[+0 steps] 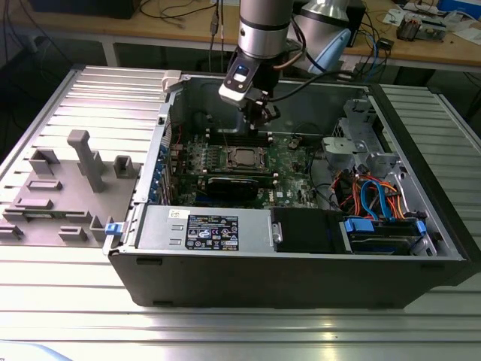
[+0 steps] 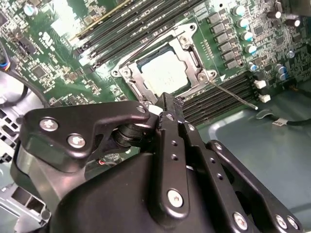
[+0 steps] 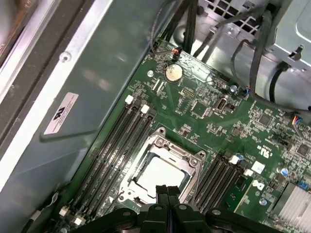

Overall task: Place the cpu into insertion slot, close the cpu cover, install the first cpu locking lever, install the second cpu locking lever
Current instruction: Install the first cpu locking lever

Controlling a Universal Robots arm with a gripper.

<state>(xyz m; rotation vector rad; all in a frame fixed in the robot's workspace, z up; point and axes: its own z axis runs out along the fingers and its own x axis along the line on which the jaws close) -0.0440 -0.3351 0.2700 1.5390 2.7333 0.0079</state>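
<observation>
Dull silver and square, the flat cpu (image 2: 165,73) lies in the dark square insertion slot (image 2: 127,73), with the thin silvery cpu cover (image 2: 187,53) down around it. The black gripper (image 3: 167,190) hangs above the socket's edge, jaws pressed together, empty (a thin wire lever (image 2: 233,95) juts over the long black memory slots (image 3: 112,141)). Green circuit board (image 3: 214,116) lies all round.

Table: I see a ribbed silver metal table (image 1: 68,316) across my exterior view, slats running side to side.
Workbench: behind the table stands a wooden bench (image 1: 173,31) with a pale top.
Bench clutter: dark cables (image 1: 169,11) trail over that top, beyond the table's far edge.
Bench leg: a white leg (image 1: 113,53) drops just behind the table.
Under bench: dark shadow.
Light: I read bright glare on the table's near slats.
</observation>
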